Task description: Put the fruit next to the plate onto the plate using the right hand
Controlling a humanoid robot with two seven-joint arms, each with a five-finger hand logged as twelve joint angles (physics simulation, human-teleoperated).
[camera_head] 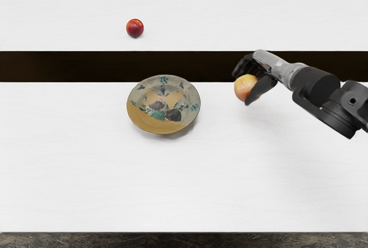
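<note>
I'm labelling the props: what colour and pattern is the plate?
The plate has an ochre rim and a pale centre with teal and dark motifs; head view.

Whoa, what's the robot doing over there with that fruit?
The robot's right hand has its fingers wrapped around a yellow-orange fruit. It holds the fruit off to the right of the painted plate, so the fruit is not on the plate yet. The plate sits on the near white table. A second, red fruit lies alone on the far table, across the dark gap. The left arm is out of sight.
</note>
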